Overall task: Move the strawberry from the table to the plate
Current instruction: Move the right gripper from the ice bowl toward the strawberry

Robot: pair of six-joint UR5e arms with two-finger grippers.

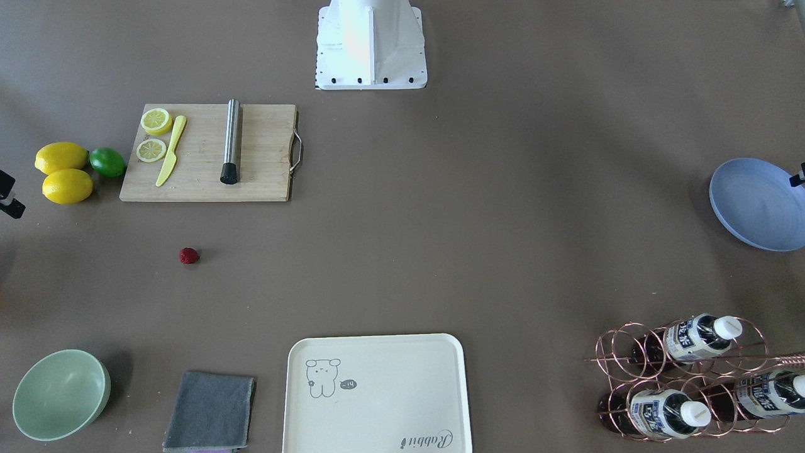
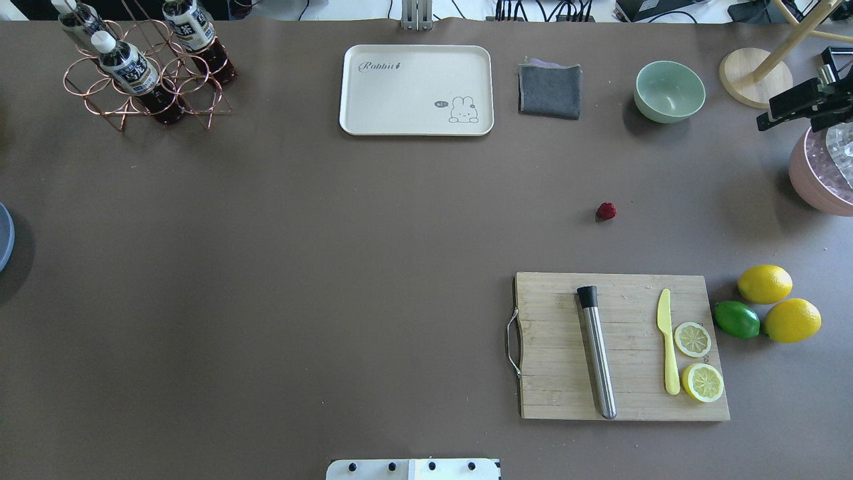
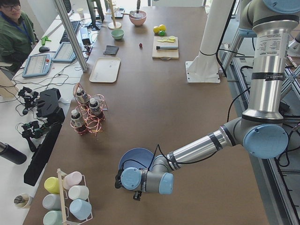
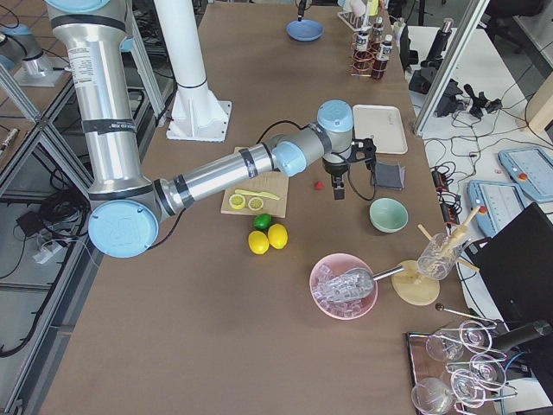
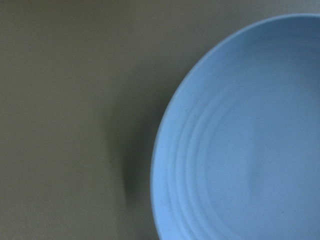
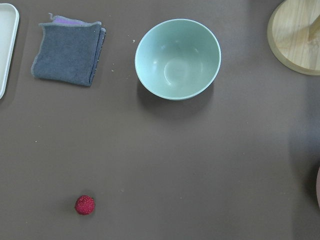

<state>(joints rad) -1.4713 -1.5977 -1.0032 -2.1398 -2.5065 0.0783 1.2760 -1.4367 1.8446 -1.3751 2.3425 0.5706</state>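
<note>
**Strawberry sitting on table, well apart from plate**

Facing the robot, the strawberry (image 1: 188,255) is lying on the bare table (image 1: 478,207) near the cutting board (image 1: 207,153), while the blue plate (image 1: 755,204) is sitting well apart at the opposite end. Only slivers of the right gripper (image 1: 9,196) and left gripper (image 1: 797,175) are showing at the edges.

From overhead, the right gripper is hanging at the right edge; whether its fingers are apart, I cannot tell.

In the left side view, the left arm (image 3: 197,149) is reaching over the plate; its claw's state cannot be told.

The left wrist camera is looking down on the plate's rim.

The right wrist camera is showing the strawberry alone, apart from a green bowl (image 6: 177,57) and grey cloth (image 6: 68,54).
</note>
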